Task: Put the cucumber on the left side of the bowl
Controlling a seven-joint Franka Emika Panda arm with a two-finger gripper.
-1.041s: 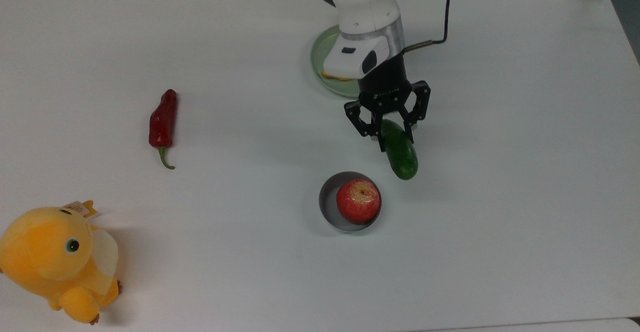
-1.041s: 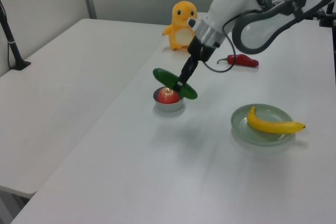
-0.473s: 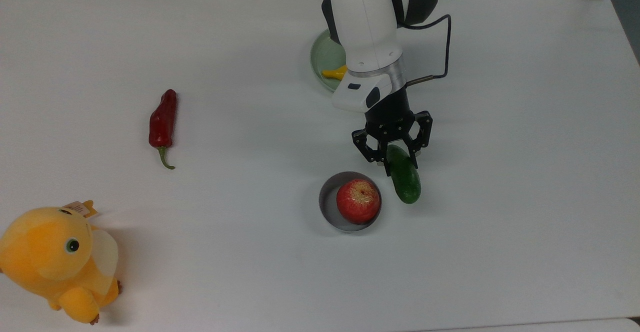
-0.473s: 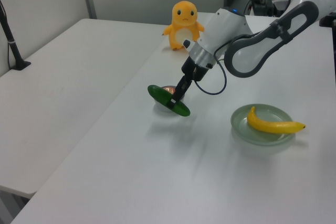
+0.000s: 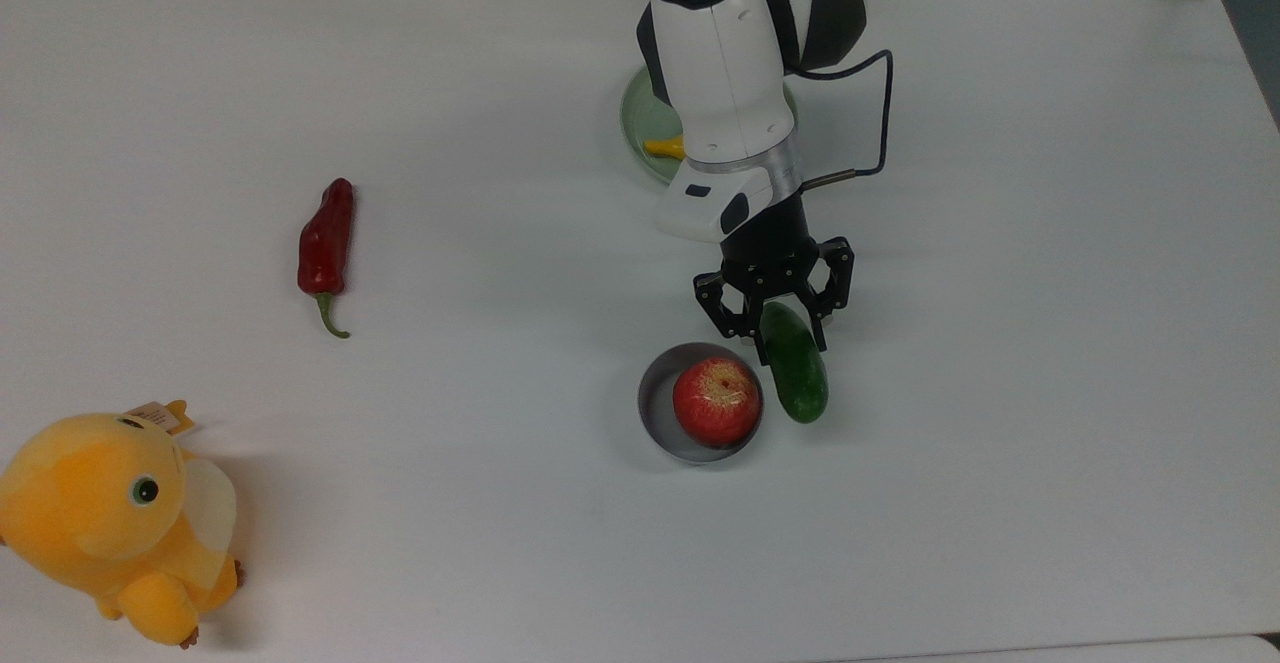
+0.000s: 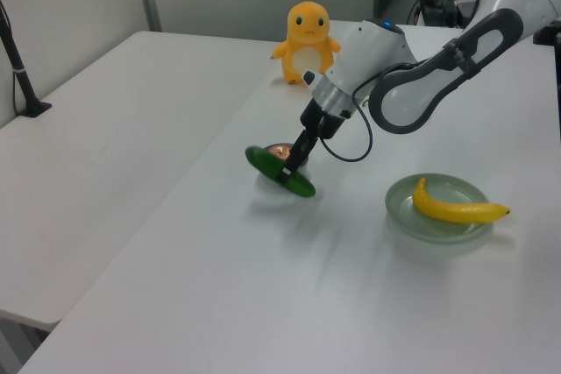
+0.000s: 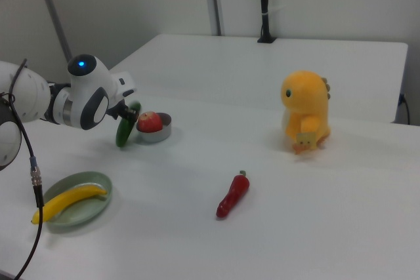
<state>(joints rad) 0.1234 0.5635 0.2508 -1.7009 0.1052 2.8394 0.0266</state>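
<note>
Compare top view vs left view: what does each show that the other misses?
Top view alone: the red chili and the apple sitting whole in the grey bowl. Left view alone: the whole banana. Both: the pale green dish, the yellow plush toy, the arm, the gripper at the cucumber and the white table.

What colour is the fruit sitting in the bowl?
Red with a yellowish top: an apple in the grey bowl, clearest in the top view.

dark green cucumber (image 5: 795, 375) is showing beside a grey bowl (image 5: 656, 402) holding a yellow-flecked red apple (image 5: 716, 401); white worktop (image 5: 1000, 343).
</note>
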